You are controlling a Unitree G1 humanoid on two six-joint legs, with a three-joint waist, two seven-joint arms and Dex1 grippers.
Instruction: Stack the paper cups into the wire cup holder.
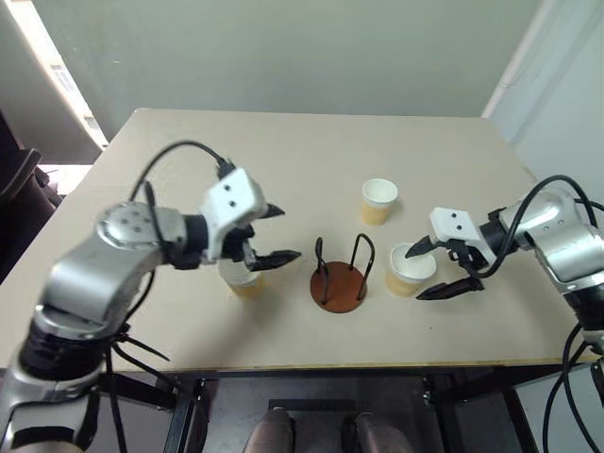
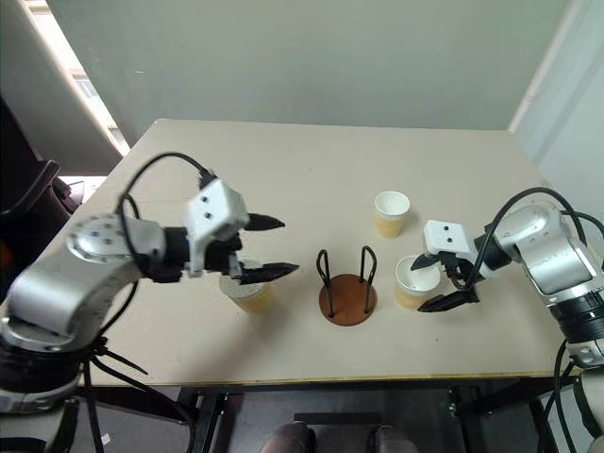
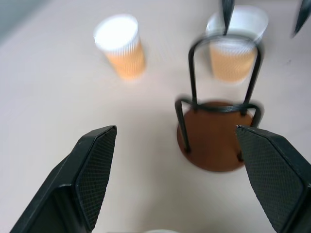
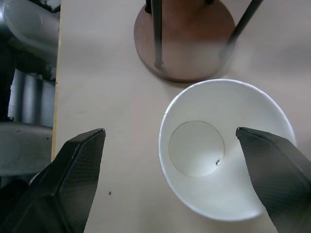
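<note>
With the holder empty, the wide-open, empty right end effector straddles the right cup and should close next, while the left end effector hovers open and empty.

Three paper cups, one wire cup holder, one table, two claws.

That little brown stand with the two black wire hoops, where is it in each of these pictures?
Left eye view: the round reddish-brown wire cup holder stands at the table's middle, near the front edge.
Right eye view: same spot, between the grippers.
Left wrist view: right of centre.
Right wrist view: top edge, base cut off.
Shared landmark: the tan ribbed paper cup beside it, on the robot's right.
</note>
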